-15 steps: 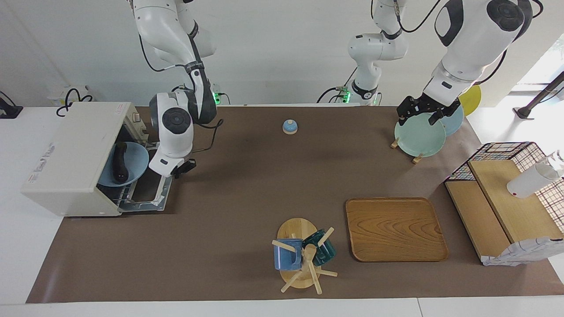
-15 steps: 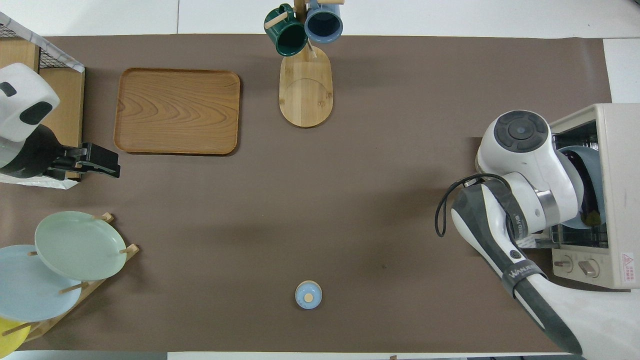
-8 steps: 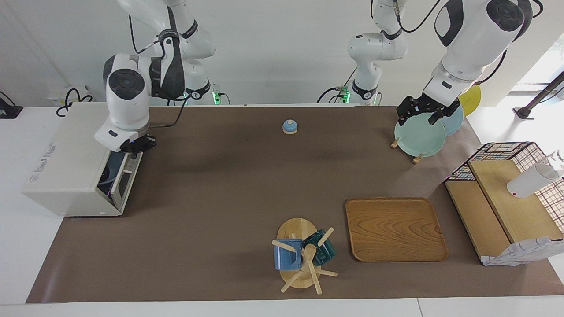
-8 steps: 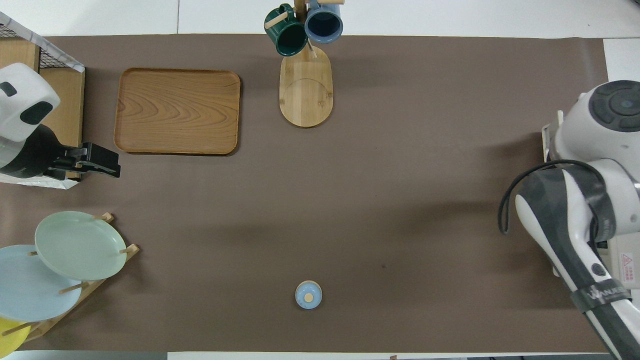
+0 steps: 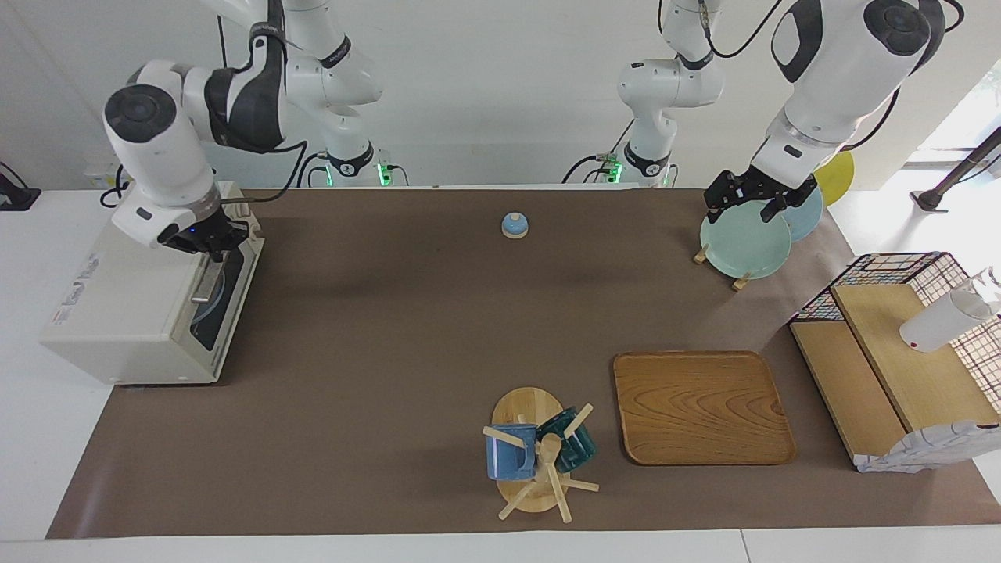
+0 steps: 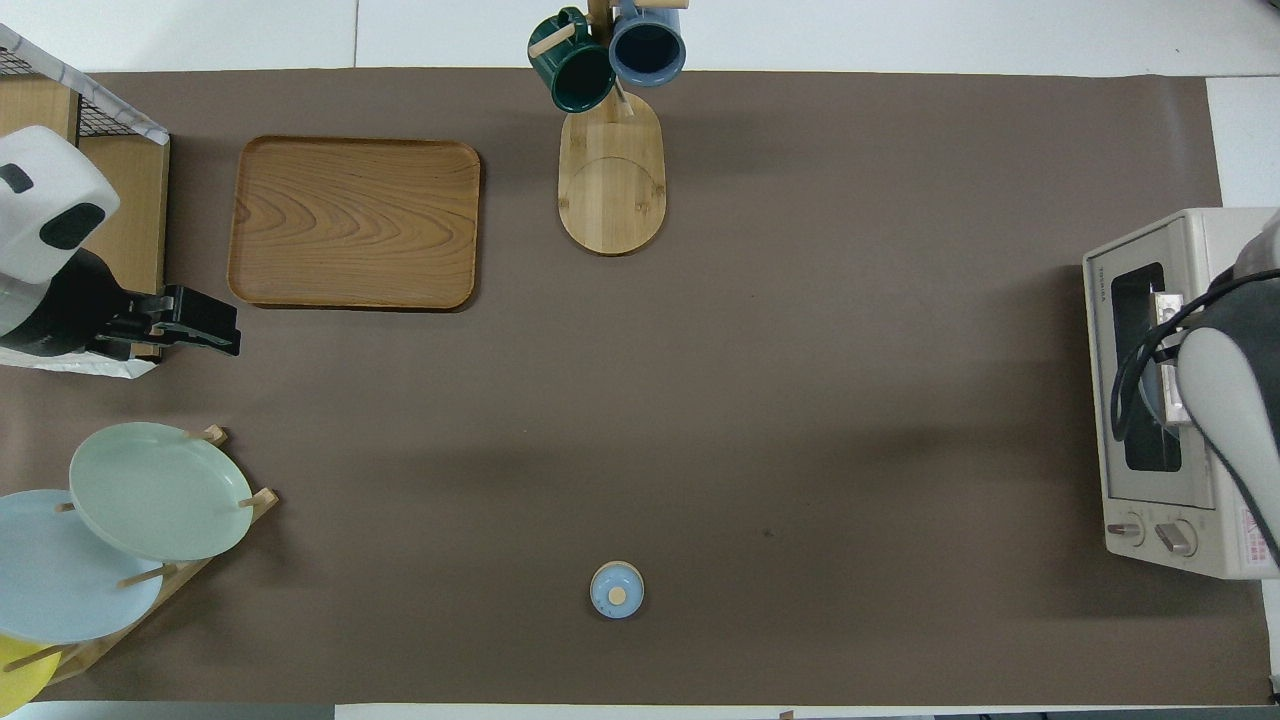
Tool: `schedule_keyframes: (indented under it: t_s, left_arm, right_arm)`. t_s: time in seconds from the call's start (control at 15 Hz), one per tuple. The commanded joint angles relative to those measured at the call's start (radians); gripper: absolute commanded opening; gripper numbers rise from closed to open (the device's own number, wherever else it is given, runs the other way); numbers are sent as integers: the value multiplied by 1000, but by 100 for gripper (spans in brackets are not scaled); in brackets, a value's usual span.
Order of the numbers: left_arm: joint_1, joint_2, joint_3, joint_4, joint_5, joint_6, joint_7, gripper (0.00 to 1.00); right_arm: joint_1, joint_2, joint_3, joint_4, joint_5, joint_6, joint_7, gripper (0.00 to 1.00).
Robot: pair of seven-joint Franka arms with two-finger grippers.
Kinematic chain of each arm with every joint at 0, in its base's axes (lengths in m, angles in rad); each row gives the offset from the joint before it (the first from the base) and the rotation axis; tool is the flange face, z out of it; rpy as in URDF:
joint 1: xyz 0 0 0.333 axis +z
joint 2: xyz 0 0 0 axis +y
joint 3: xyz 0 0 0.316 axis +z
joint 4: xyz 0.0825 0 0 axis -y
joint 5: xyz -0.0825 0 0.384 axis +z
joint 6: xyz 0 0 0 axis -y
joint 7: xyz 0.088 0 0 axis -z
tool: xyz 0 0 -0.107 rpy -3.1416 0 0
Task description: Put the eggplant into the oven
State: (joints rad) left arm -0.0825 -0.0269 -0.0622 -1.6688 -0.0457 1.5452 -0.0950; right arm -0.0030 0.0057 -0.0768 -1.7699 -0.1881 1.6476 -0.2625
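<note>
Cream-white oven (image 5: 117, 305) door up, right gripper (image 5: 211, 238) jaws closed above, left gripper (image 5: 747, 202) jaws wide, empty.

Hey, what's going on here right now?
The right arm's end effector, shut, is at the top edge of the oven door, which stands closed. A blue plate shows faintly through the glass; the eggplant can't be made out. The left end effector hangs open over the plate rack, waiting.

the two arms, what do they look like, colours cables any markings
Both arms are glossy white with rounded dark grey joint sections and round dark end caps. Black cables loop along them. The left gripper and right gripper are black. Green lights glow at both bases. No readable marking shows on them.
</note>
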Motion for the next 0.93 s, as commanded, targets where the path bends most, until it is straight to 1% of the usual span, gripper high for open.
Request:
schedule_keyframes:
  t_s: [0.0, 0.07, 0.13, 0.2, 0.27, 0.4, 0.67, 0.8, 0.87]
  left_arm:
    - [13, -22, -7, -15, 13, -1, 11, 100]
    - [13, -22, -8, -15, 13, -1, 11, 100]
    - [13, -22, -7, -15, 13, -1, 11, 100]
    - [13, -22, -8, -15, 13, 1, 11, 100]
    - [13, -22, -7, -15, 13, 0, 11, 100]
    - [13, -22, -7, -15, 13, -1, 11, 100]
    - [13, -22, -7, -15, 13, -1, 11, 100]
    - [13, -22, -7, -15, 13, -1, 11, 100]
    - [13, -22, -8, -15, 13, -1, 11, 100]
  right_arm:
    - [-6, 2, 9, 131, 65, -89, -7, 7]
    - [-6, 3, 11, 135, 76, -92, -7, 8]
    - [-8, 5, 9, 142, 114, -104, -7, 14]
    - [-8, 5, 9, 148, 136, -112, -6, 27]
    - [-8, 11, 11, 145, 140, -106, -7, 46]
    - [-5, 13, 12, 147, 142, -109, -6, 100]
    - [-11, 5, 14, 136, 156, -126, 16, 100]
    - [18, -6, 8, 125, 141, -123, 46, 100]
    - [50, -6, -6, 133, 125, -118, 55, 100]
